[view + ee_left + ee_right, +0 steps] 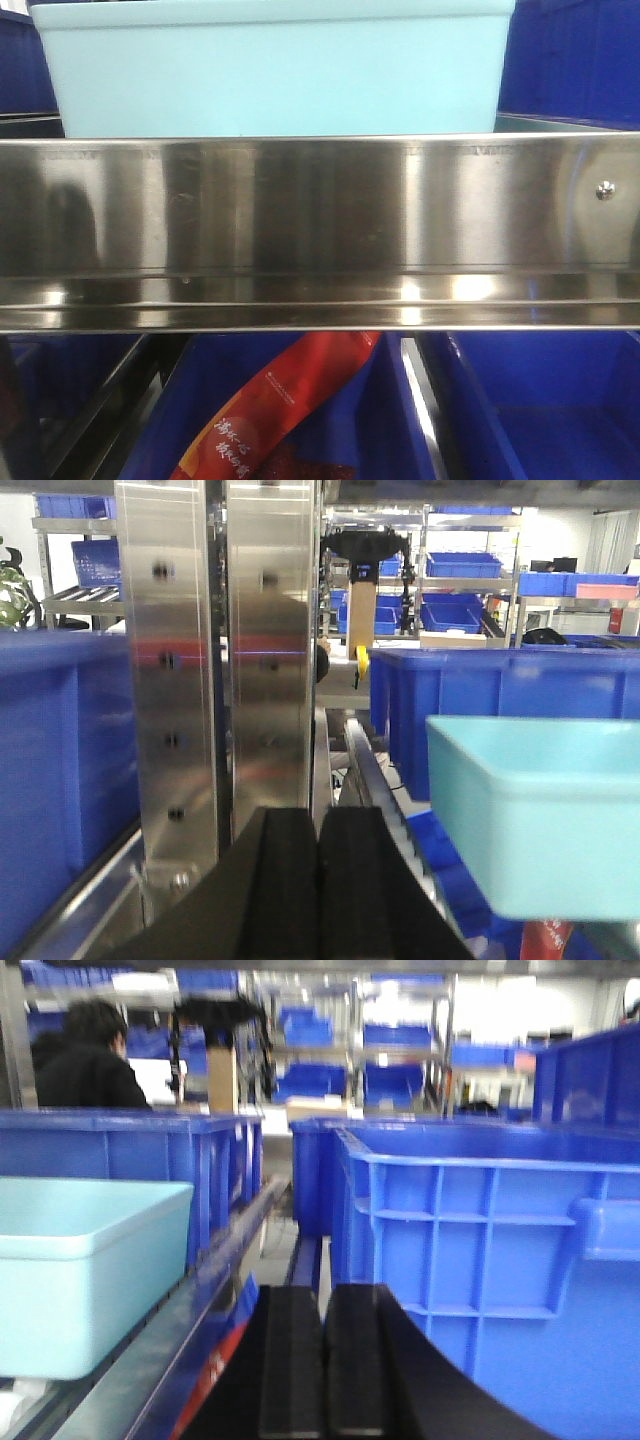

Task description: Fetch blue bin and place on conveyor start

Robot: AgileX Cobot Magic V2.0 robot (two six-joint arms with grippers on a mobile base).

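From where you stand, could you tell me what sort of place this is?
Probably a warehouse or factory storeroom: steel racks, many blue crates, and a pale bin on one rack.

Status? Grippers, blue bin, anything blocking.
Left gripper shut, empty; right gripper shut, empty. Blue bin ungrasped, sitting behind the steel rail. Dark blue crates close on both sides; conveyor in view.

The steel rail hides the base of the blue bin from me. Right of my left gripper the frame edge cuts it off; beyond my right gripper, shelves blur.
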